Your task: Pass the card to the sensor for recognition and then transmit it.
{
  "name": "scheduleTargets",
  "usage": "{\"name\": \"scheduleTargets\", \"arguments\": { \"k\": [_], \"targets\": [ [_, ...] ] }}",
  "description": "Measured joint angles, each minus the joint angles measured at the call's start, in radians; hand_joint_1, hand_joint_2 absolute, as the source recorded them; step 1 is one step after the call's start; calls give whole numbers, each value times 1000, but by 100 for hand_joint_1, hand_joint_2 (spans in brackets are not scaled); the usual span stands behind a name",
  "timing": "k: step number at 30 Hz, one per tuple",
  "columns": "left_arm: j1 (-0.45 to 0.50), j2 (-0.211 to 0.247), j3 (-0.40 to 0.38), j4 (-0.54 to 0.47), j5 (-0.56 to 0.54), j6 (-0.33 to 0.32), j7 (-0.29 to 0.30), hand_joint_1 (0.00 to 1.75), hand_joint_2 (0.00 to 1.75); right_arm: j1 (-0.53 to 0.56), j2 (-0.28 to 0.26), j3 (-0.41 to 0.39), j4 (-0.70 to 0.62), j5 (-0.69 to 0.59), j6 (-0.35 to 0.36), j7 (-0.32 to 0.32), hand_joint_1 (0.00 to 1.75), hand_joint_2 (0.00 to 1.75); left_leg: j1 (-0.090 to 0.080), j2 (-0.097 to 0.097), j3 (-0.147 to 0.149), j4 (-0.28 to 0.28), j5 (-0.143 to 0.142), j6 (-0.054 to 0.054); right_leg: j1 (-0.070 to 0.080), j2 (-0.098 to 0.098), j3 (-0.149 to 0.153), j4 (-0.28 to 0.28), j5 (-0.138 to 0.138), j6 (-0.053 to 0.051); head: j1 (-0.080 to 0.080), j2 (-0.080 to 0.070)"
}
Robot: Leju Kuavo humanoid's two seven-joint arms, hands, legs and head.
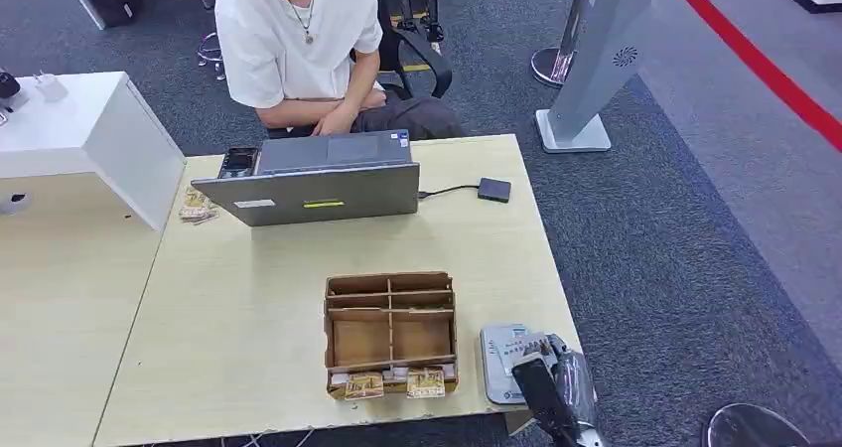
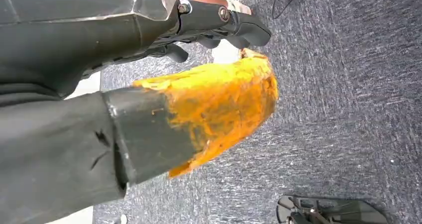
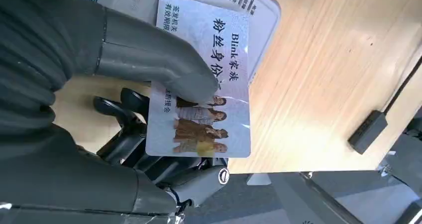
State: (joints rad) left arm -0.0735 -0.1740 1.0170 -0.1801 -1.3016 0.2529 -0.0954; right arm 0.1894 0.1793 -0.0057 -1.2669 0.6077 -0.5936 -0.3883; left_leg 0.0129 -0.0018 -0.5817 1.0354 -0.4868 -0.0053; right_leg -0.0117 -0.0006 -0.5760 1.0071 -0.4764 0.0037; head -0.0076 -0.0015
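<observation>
While the right hand [image 3: 149, 114] pinches the card [image 3: 204, 84] over the sensor [image 1: 504, 360] on the table [image 1: 248, 298], the left hand [image 2: 219, 25] hangs open, holding nothing.

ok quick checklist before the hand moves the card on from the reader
1. Card held by right hand, thumb pressing its face: ok.
2. Card over the white reader: ok, they overlap in the right wrist view.
3. Reader has recognised the card: cannot tell.
4. Person behind the laptop ready to receive: not ok, no hand held out.
5. Left hand away from the table: ok, it hangs over the carpet.
</observation>
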Motion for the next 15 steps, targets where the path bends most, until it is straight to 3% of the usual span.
{"name": "scheduleTargets", "arguments": {
  "k": [15],
  "targets": [
    [0,0,6,0,-2,1,0,0,0,-11,3,-7,14,18,2,9,175,175,0,0,0,0,0,0,0,0,0,0,0,0,0,0]
  ]
}}
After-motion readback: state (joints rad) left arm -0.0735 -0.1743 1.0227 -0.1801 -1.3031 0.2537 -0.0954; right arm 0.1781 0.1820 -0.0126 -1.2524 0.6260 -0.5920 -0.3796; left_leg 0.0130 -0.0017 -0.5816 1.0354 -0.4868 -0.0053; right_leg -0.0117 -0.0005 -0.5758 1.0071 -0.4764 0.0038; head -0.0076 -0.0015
